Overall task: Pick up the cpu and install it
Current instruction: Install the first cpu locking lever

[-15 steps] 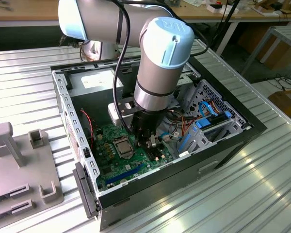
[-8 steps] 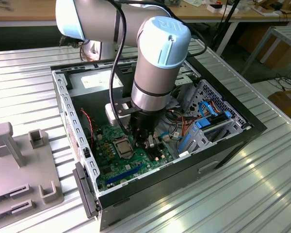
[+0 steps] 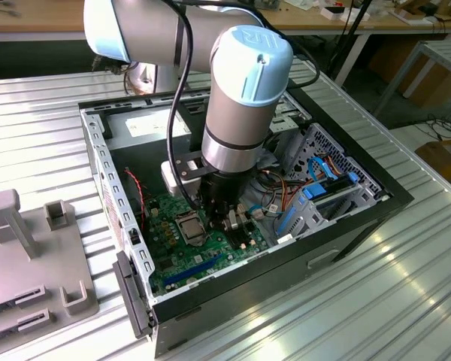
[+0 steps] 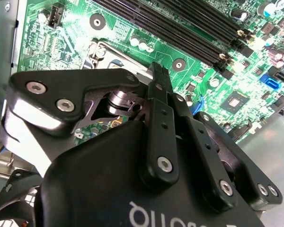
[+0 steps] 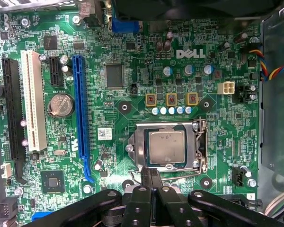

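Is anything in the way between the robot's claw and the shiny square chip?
No. In the first wrist view the cpu lies in its socket on the motherboard, and the gripper sits at the socket's edge with nothing between them.

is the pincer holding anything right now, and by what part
Nothing is held: the pincer is shut with its tips together, empty, beside the socket, where the cpu already sits.

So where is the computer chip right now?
The chip sits in its metal socket frame on the green board in the first wrist view, just beyond the gripper, right of the long blue slot.
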